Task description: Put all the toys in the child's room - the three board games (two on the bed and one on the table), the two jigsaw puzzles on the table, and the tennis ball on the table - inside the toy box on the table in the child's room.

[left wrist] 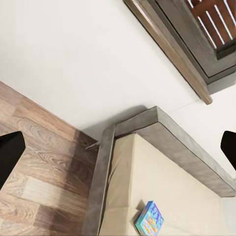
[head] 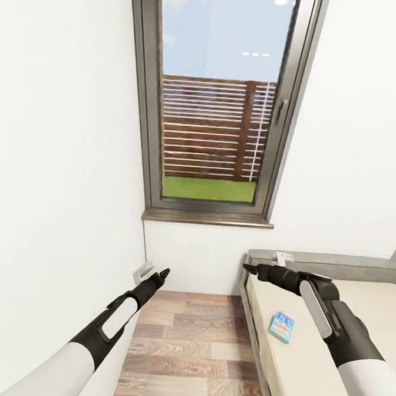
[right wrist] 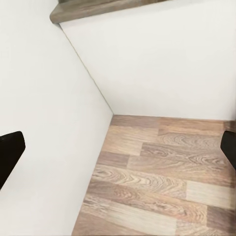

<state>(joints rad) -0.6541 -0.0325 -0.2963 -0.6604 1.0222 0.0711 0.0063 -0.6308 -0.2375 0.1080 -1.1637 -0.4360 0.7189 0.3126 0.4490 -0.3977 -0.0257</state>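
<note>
One board game point(head: 282, 326), a small flat box with a colourful blue cover, lies on the beige mattress of the bed point(head: 303, 377) at the right. It also lies near the mattress edge in the left wrist view point(left wrist: 150, 219). My right gripper point(head: 249, 268) hangs open and empty above the head end of the bed, up and left of the game. My left gripper point(head: 163, 272) is open and empty over the floor beside the left wall. The table, toy box, jigsaw puzzles and tennis ball are out of view.
A tall grey-framed window point(head: 219, 105) stands straight ahead above a sill. A white wall point(head: 57, 182) runs close along my left arm. A narrow strip of wood-plank floor point(head: 193, 351) lies between wall and grey bed frame point(head: 323, 266).
</note>
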